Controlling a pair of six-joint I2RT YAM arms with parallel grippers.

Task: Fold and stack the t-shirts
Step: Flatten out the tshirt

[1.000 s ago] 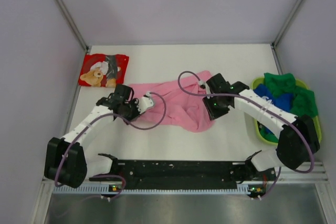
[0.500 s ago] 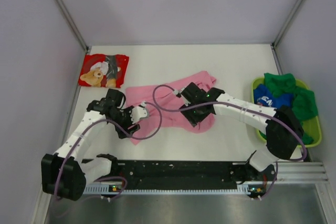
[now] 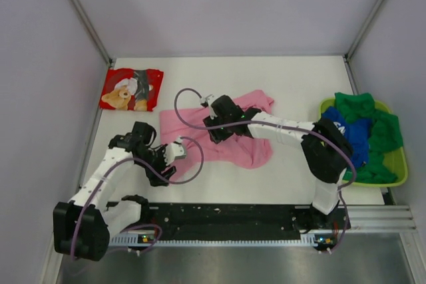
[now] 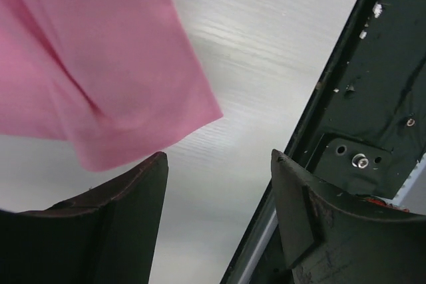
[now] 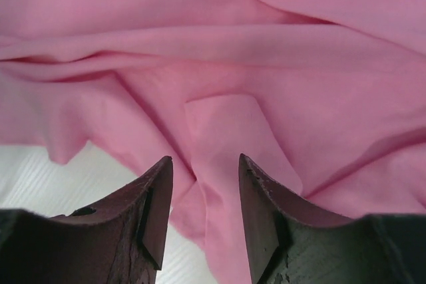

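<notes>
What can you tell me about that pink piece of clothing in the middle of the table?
The pink t-shirt is plain, soft, thin-looking cloth with no print. It lies unfolded and rumpled on the white table, with long creases and a small flap turned over. The right gripper is open just above its wrinkles; the left gripper is open by its near-left corner, gripping nothing.

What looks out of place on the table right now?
The pink shirt lies rumpled and creased mid-table, not spread flat. The green shirt and blue shirt sit heaped unfolded in the tray, green covering part of its rim. The red shirt looks neatly folded.
</notes>
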